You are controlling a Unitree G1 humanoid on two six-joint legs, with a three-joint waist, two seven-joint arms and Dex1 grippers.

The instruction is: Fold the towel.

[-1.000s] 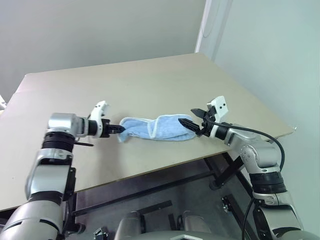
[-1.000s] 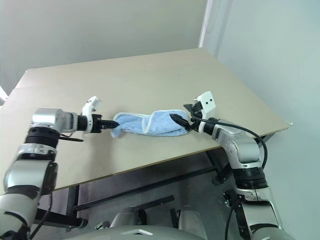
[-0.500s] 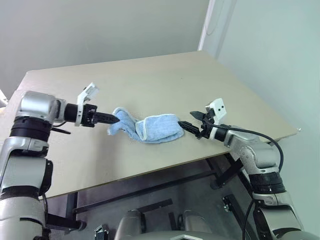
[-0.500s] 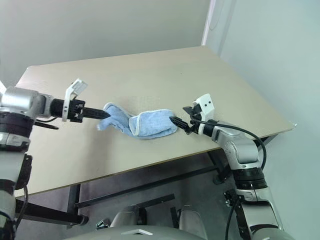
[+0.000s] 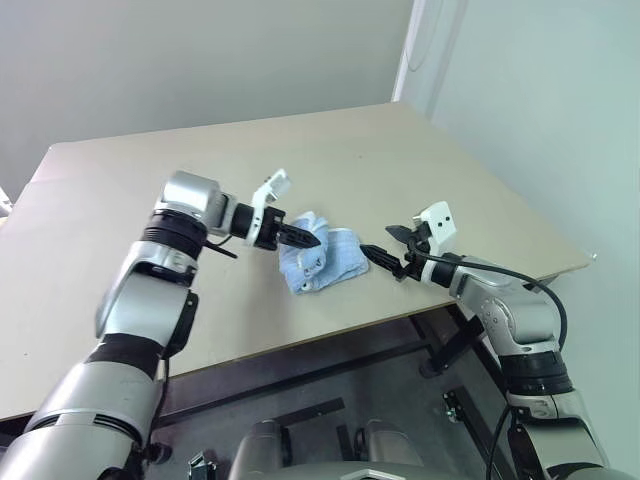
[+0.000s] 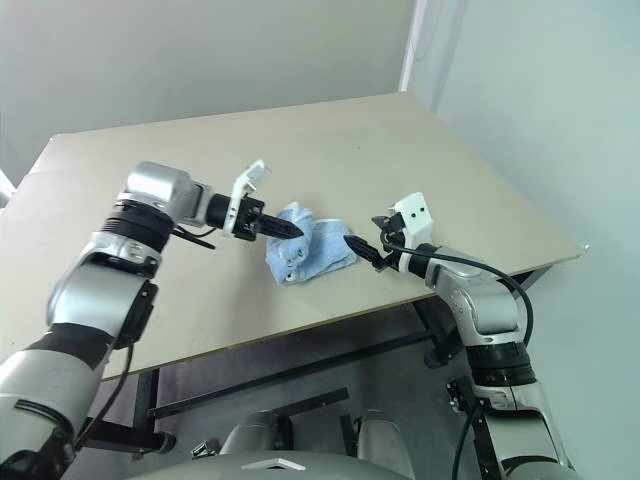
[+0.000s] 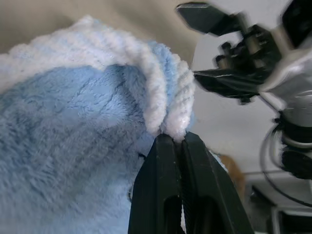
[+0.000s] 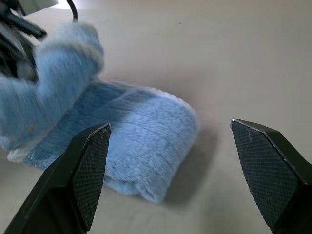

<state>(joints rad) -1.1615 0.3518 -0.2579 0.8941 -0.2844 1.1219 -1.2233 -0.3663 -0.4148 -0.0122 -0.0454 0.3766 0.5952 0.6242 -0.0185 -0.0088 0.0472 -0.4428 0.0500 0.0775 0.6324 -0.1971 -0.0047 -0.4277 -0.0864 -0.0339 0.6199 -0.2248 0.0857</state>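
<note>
Blue terry towel (image 5: 318,259) now doubled over mid-counter (image 5: 420,170).
Left pincer (image 5: 308,236), clamped on the hemmed edge, has carried it rightward across the cloth; right pincer (image 5: 379,259) has let go, jaws wide, just beside the fold. Later fold nearly laid.

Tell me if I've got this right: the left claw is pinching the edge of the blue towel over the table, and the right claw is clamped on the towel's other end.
Not quite. The right claw is open and holds nothing; the right wrist view shows its fingers spread apart with the towel lying on the table beyond them. The rest stands: the left claw is pinching the towel's edge over the table.
</note>
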